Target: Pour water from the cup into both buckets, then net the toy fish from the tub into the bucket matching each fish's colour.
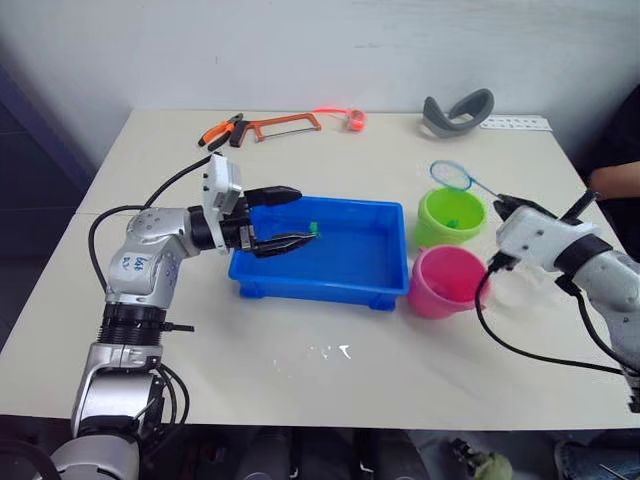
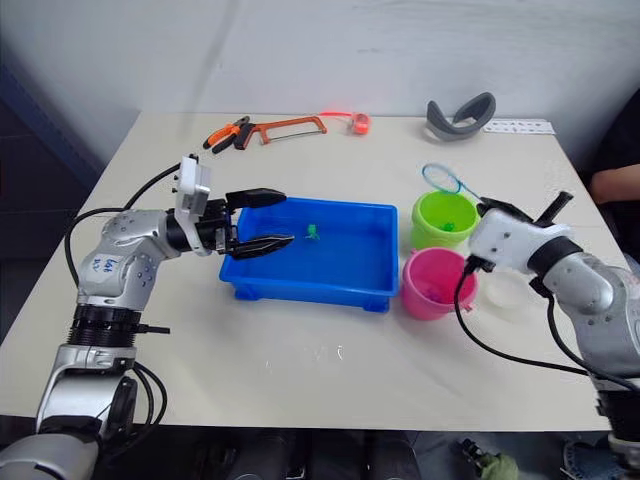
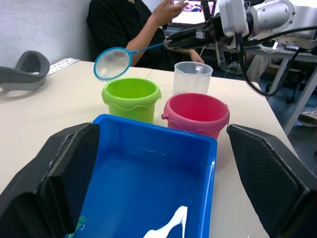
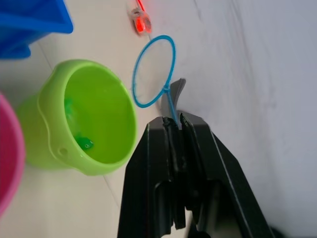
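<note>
The blue tub [image 1: 330, 205] sits mid-table with a small green toy fish [image 1: 313, 229] inside, near the middle of its far edge. My left gripper [image 1: 305, 215] hovers open over the tub's left end, close to that fish. To the tub's right stand the lime green bucket [image 1: 450, 215] and, nearer, the pink bucket [image 1: 447, 282]. The clear cup [image 3: 192, 77] stands just right of the pink bucket. My right gripper [image 4: 174, 124] is shut on the net's handle. The net's hoop [image 1: 451, 175] hangs above the green bucket's far rim. Green toy fish [image 4: 86, 144] lie inside the green bucket.
An orange hacksaw [image 1: 285, 125], pliers [image 1: 222, 131] and a small orange item [image 1: 354, 120] lie at the table's far edge. A grey headset [image 1: 457, 112] and a white strip [image 1: 515, 123] are at the far right. A person [image 3: 143, 29] sits beyond the table's right side.
</note>
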### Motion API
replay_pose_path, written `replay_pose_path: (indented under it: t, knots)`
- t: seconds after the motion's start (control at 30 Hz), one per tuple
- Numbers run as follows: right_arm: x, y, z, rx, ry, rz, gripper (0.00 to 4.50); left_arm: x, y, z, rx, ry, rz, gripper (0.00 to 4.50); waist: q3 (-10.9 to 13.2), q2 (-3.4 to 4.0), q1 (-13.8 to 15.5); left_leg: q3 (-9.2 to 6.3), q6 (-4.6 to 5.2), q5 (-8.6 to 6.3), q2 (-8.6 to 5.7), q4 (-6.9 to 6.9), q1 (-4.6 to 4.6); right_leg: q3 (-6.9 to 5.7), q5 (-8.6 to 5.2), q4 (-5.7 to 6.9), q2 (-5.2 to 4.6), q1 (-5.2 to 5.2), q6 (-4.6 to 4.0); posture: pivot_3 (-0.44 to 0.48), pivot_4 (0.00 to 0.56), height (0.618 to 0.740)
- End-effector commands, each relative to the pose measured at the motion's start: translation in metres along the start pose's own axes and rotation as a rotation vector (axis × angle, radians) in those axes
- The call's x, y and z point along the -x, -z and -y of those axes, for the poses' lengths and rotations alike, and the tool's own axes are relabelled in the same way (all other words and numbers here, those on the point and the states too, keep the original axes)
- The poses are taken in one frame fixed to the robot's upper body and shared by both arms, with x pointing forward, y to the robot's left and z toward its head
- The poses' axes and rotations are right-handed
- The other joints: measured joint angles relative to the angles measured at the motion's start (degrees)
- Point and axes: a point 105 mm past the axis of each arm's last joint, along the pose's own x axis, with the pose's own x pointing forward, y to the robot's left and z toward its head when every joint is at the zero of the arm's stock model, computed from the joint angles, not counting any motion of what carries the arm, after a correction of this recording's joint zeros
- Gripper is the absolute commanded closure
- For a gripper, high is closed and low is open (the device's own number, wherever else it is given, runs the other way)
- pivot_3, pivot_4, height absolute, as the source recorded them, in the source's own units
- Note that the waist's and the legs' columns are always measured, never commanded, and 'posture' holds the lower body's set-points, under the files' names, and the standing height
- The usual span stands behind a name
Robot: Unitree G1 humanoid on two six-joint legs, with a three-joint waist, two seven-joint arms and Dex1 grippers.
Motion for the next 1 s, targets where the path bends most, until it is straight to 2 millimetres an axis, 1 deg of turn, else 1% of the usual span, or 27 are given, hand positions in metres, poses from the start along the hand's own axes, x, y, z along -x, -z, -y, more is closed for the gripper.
replay_pose_path:
  t: [0.03,0.07,0.1,0.17,0.23,0.27,0.33,0.37,0.4,0.47,0.6,0.67,1.0]
  knots:
    - [0.000,-0.044,-0.010,-0.419,-0.153,0.122,4.50,0.025,-0.017,-0.005,-0.067,-0.050,0.046,0.03,0.0,0.02,-0.4,-0.02,-0.01,0.00,0.01,0.00,0.01,-0.01,0.00,0.03,-0.01,-0.01,0.00,0.000,0.150,0.740]
    - [0.000,-0.049,-0.013,-0.496,-0.189,0.122,4.50,0.030,-0.017,-0.006,-0.072,-0.064,0.047,0.03,0.0,0.02,-0.6,-0.05,-0.02,0.01,0.05,-0.01,0.01,-0.02,-0.01,0.03,-0.01,0.00,-0.01,0.000,0.150,0.740]
    - [-0.002,-0.049,-0.025,-0.592,-0.268,0.060,4.50,0.039,-0.016,-0.009,-0.083,-0.092,0.043,0.03,0.0,0.02,-0.7,-0.10,-0.02,0.01,0.04,-0.01,0.00,-0.02,-0.01,0.03,-0.07,0.00,-0.02,0.000,0.150,0.740]
    - [-0.004,-0.052,-0.039,-0.677,-0.353,-0.001,4.50,0.053,-0.013,-0.013,-0.095,-0.137,0.029,0.03,0.0,0.02,-0.8,-0.14,-0.02,0.01,0.03,0.00,0.00,0.00,-0.01,0.01,-0.15,0.02,-0.02,0.000,0.150,0.740]
    - [-0.008,-0.051,-0.057,-0.821,-0.446,-0.113,4.50,0.070,-0.008,-0.019,-0.098,-0.204,0.012,0.03,0.0,0.02,-0.9,-0.19,-0.02,0.00,0.02,-0.01,-0.01,0.05,-0.01,-0.01,-0.30,0.04,-0.03,0.000,0.150,0.740]
    - [-0.009,-0.052,-0.063,-0.863,-0.476,-0.153,4.50,0.076,-0.006,-0.020,-0.099,-0.224,0.007,0.03,0.0,0.02,-1.0,-0.20,-0.02,0.00,-0.01,0.00,-0.01,0.05,-0.01,-0.01,-0.44,0.03,-0.03,0.000,0.150,0.740]
    - [-0.014,-0.051,-0.080,-0.917,-0.547,-0.275,4.50,0.090,0.002,-0.021,-0.094,-0.267,-0.032,0.03,0.0,0.02,-1.1,-0.21,-0.01,0.01,-0.06,-0.01,-0.02,0.06,-0.02,0.04,-0.57,0.01,-0.06,0.000,0.150,0.740]
    - [-0.015,-0.051,-0.085,-0.927,-0.566,-0.313,4.50,0.095,0.004,-0.021,-0.092,-0.279,-0.047,0.03,0.0,0.02,-1.1,-0.22,-0.01,0.01,-0.06,-0.01,-0.04,0.07,-0.02,0.04,-0.58,-0.01,-0.06,0.000,0.150,0.740]
    - [-0.018,-0.052,-0.092,-0.934,-0.586,-0.341,4.50,0.102,0.010,-0.023,-0.086,-0.315,-0.085,0.03,0.0,0.02,-1.1,-0.21,-0.01,0.01,-0.08,-0.03,-0.04,0.08,-0.02,0.05,-0.59,-0.03,-0.07,0.000,0.150,0.740]
    - [-0.026,-0.053,-0.099,-0.955,-0.583,-0.367,4.50,0.110,0.016,-0.026,-0.073,-0.361,-0.130,0.03,0.0,0.02,-1.1,-0.21,-0.01,0.00,-0.09,-0.10,-0.06,0.08,-0.03,0.04,-0.61,-0.06,-0.08,0.000,0.150,0.740]
    - [-0.040,-0.048,-0.107,-0.971,-0.557,-0.429,4.50,0.114,0.013,-0.022,-0.074,-0.359,-0.139,0.03,0.0,0.01,-0.9,-0.25,0.05,-0.03,-0.21,-0.10,-0.17,0.02,-0.03,0.06,-0.72,-0.12,-0.07,0.000,0.150,0.740]
    - [-0.044,-0.048,-0.108,-0.983,-0.556,-0.445,4.50,0.114,0.010,-0.020,-0.077,-0.351,-0.139,0.03,0.0,0.01,-1.0,-0.20,0.08,-0.04,-0.27,-0.10,-0.18,-0.02,-0.02,0.06,-0.75,-0.14,-0.06,0.000,0.150,0.740]
    - [-0.066,-0.040,-0.114,-1.104,-0.517,-0.523,4.50,0.105,0.006,-0.011,-0.081,-0.313,-0.150,0.03,0.0,0.01,-1.6,-0.02,0.10,-0.05,-0.26,-0.14,-0.15,-0.18,-0.02,0.10,-0.69,-0.23,-0.06,0.000,0.150,0.740]
